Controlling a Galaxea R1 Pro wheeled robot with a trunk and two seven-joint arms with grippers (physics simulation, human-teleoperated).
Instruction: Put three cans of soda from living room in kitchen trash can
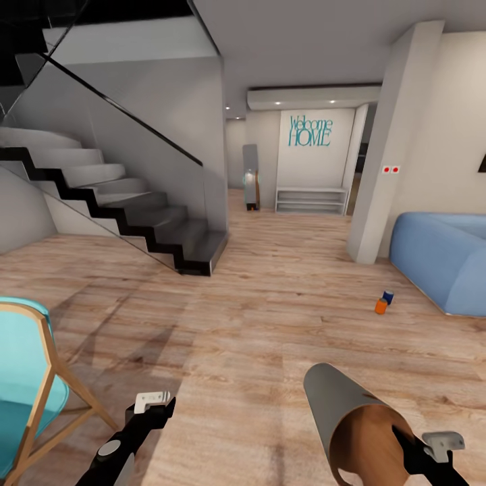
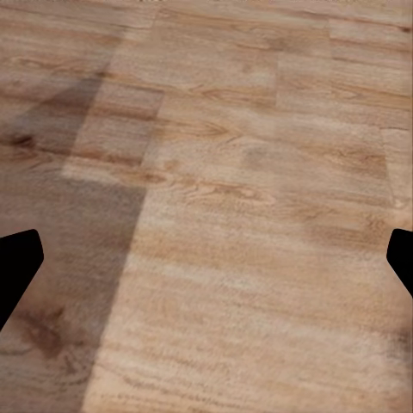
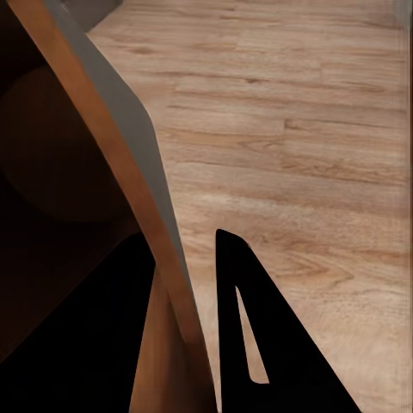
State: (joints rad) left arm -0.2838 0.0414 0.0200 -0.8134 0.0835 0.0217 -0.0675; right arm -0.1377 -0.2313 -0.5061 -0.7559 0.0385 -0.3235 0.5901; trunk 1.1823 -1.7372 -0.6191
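Note:
My right gripper is shut on the rim of the silver-grey trash can, which hangs tilted over the wooden floor with its mouth toward me. In the right wrist view the rim runs between the gripper's two fingers. An orange soda can and a dark blue one stand together on the floor ahead to the right, by the light-blue sofa. The second orange can is out of view. My left gripper hangs open over bare floor, its fingertips wide apart.
A dark staircase with a glass side rises on the left. A turquoise chair with wooden legs stands close at my left. A white pillar stands beside the sofa. Far ahead is a white shelf under a Welcome HOME sign.

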